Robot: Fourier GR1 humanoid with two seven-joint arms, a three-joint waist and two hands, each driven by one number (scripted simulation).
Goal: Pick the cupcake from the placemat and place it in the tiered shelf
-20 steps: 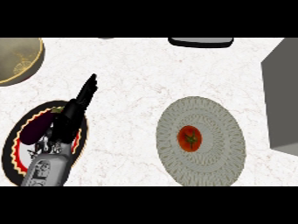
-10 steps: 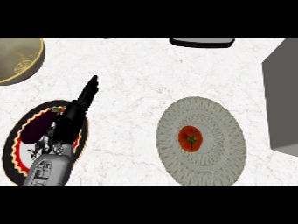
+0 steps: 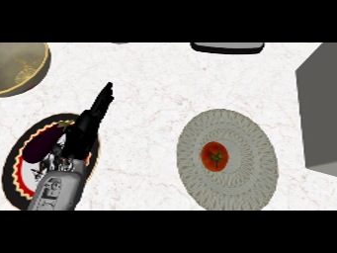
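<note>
A small red round item with a green centre [image 3: 215, 156] sits in the middle of a round grey woven placemat [image 3: 229, 123], right of centre in the head view. My left hand [image 3: 83, 131] comes in from the lower left, open, with straight fingers pointing up and to the right. It lies over a dark plate, well to the left of the placemat, and holds nothing. A grey block [image 3: 331, 113], the shelf's side, fills the right edge. My right hand does not show.
The dark round plate [image 3: 16, 163] with a red and yellow rim holds a purple aubergine [image 3: 41, 146], partly under my forearm. A golden bowl [image 3: 10, 66] stands at the upper left. A black flat object [image 3: 227, 47] lies at the top edge.
</note>
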